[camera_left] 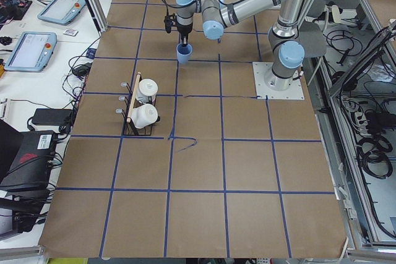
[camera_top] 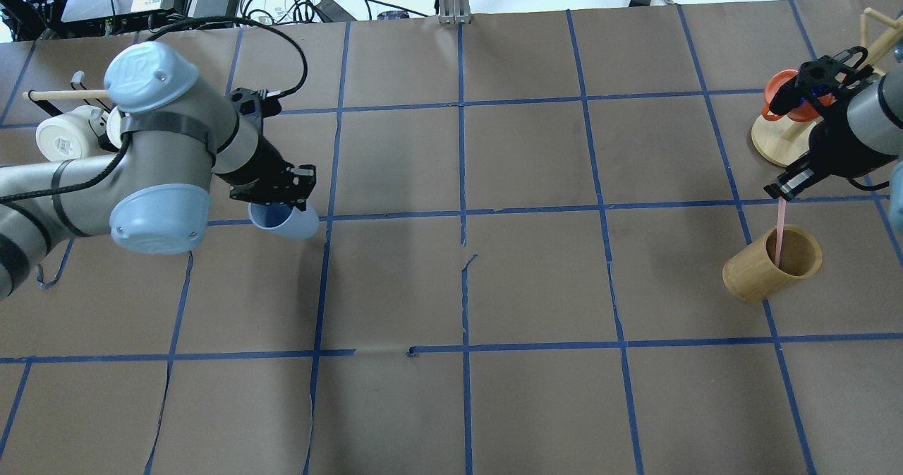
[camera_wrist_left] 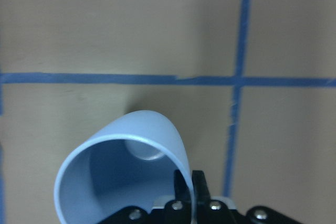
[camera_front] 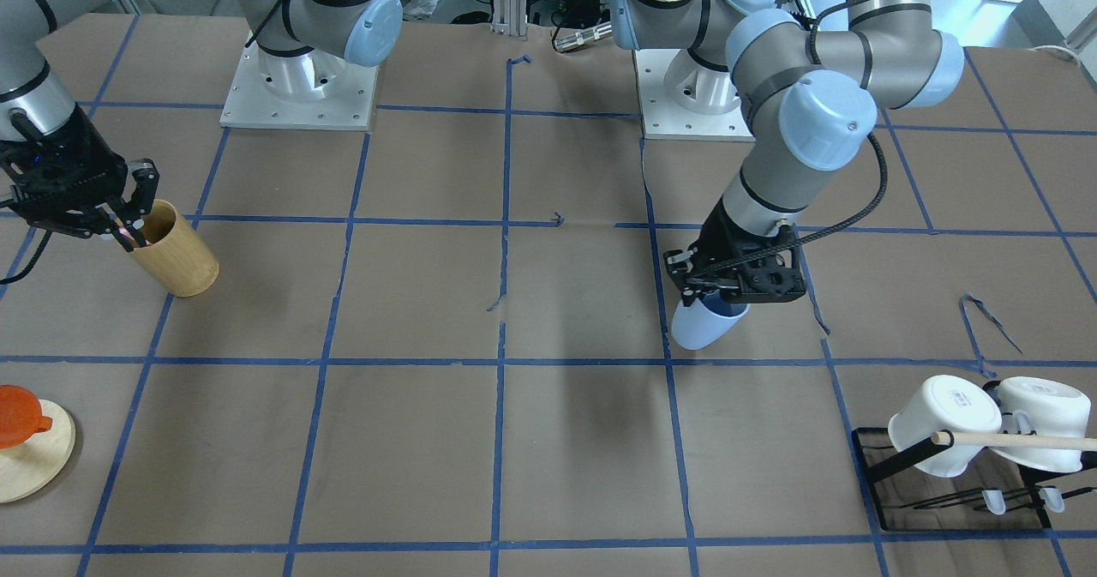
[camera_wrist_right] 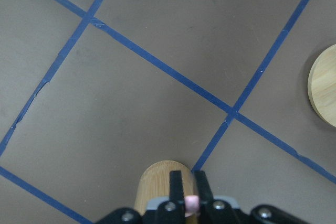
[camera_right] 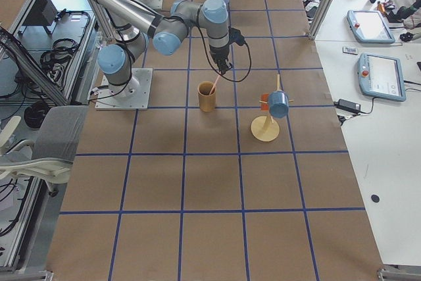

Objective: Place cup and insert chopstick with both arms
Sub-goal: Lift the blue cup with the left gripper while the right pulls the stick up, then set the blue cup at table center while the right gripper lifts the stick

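Note:
My left gripper (camera_top: pixel 282 207) is shut on the rim of the light-blue cup (camera_top: pixel 288 222) and holds it tilted, low over the table's left half. The left wrist view shows the cup (camera_wrist_left: pixel 121 171) from above, its open mouth toward the camera and one wall pinched between the fingers. I cannot tell whether the cup touches the table. My right gripper (camera_top: pixel 782 194) is shut on a pale-pink chopstick (camera_top: pixel 779 231), right above the tan wooden cylinder (camera_top: pixel 772 272). The stick's lower end is inside the cylinder. The right wrist view shows the stick's top (camera_wrist_right: pixel 192 202) between the fingers.
A black rack (camera_front: pixel 883 465) with two white mugs (camera_front: pixel 943 427) and a long wooden rod (camera_front: pixel 1028 441) stands by the left arm's side. A round wooden stand (camera_top: pixel 776 143) carrying an orange cup (camera_top: pixel 779 97) is just beyond the right gripper. Blue tape lines grid the brown table.

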